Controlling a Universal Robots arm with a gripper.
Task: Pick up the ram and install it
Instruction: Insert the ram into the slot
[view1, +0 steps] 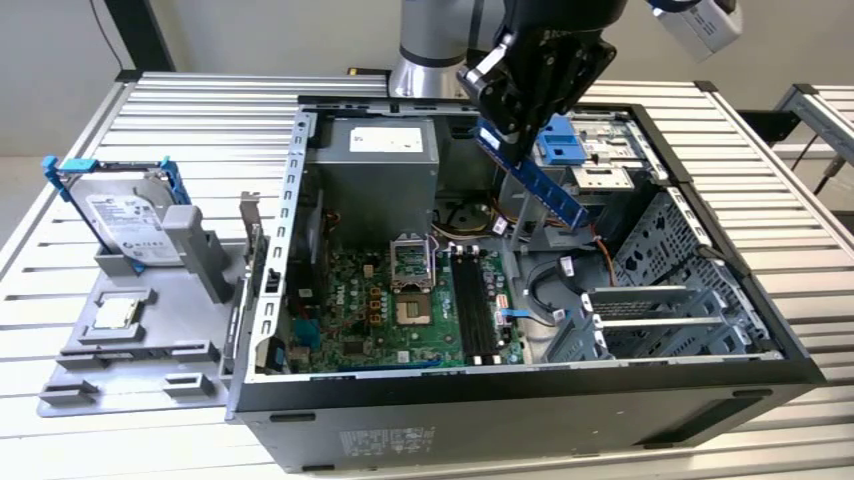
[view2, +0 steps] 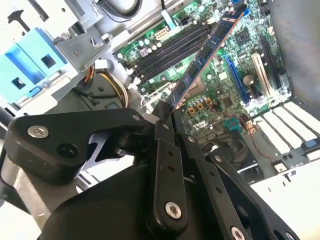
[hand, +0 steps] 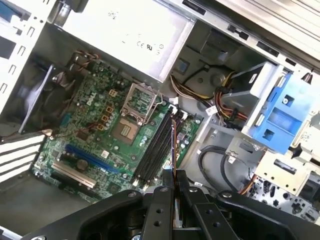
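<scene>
My gripper (view1: 499, 118) hangs over the open computer case (view1: 287, 300), shut on the upper end of the ram (view1: 545, 182). This long, thin blue-dark stick slants down toward the motherboard (view1: 354, 320). In the second wrist view the ram (view2: 207, 52) juts out from between the black fingers (view2: 161, 125) over the black slots (view2: 172, 50). Seen edge-on in the first wrist view, the ram (hand: 173, 145) lines up roughly along the slots (hand: 155, 150), clearly above them, and the gripper (hand: 173, 184) clamps its near end.
Inside the case are a grey power supply (view1: 384, 150), a blue drive caddy (view1: 561, 140), cables (view1: 547, 295) and a metal drive cage (view1: 667, 320). Outside, at the exterior view's left, a grey tray (view1: 134, 385) carries a hard drive in a blue frame (view1: 127, 215) and a small square chip (view1: 118, 313).
</scene>
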